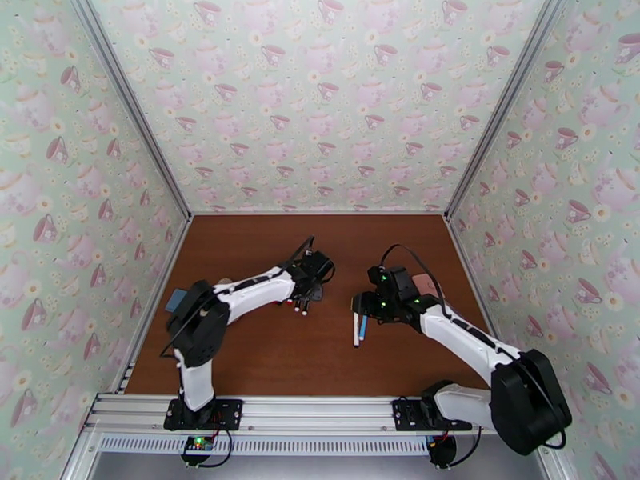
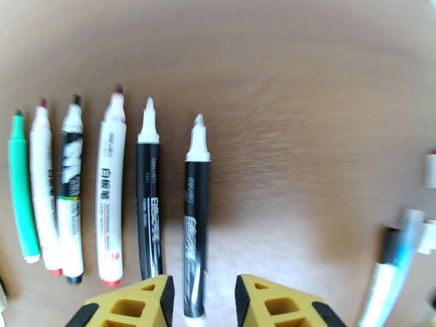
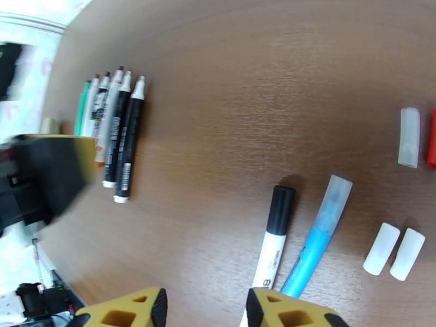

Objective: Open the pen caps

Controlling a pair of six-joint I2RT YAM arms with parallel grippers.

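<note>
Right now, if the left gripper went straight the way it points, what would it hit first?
Probably the black pen at the row's right end, lying between the fingers of the open left gripper; depth is unclear.

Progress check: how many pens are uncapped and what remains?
Done: six pens in a row show bare tips, loose caps lying apart. In hand: nothing; left gripper open astride the end black pen, right gripper open. Left: the black-capped white pen and the clear-capped blue pen.
</note>
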